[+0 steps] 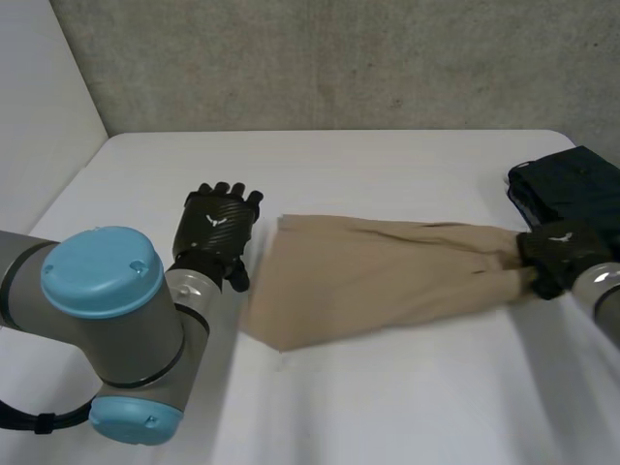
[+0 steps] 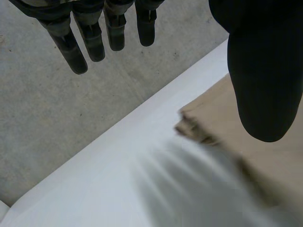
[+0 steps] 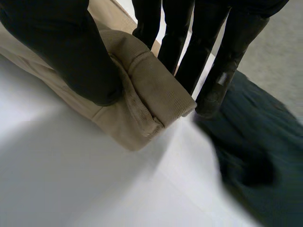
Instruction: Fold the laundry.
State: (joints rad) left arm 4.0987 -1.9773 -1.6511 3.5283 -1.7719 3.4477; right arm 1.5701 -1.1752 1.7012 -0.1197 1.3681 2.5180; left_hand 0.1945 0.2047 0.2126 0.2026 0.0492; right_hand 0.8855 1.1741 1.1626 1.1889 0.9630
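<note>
Head view: dark garment beside tan cloth

The tan cloth is soft, matt fabric, thick at its hem. The dark garment at the table's far right corner is matt cloth too. The table is smooth matt white. The wall is rough, pitted concrete.
</note>
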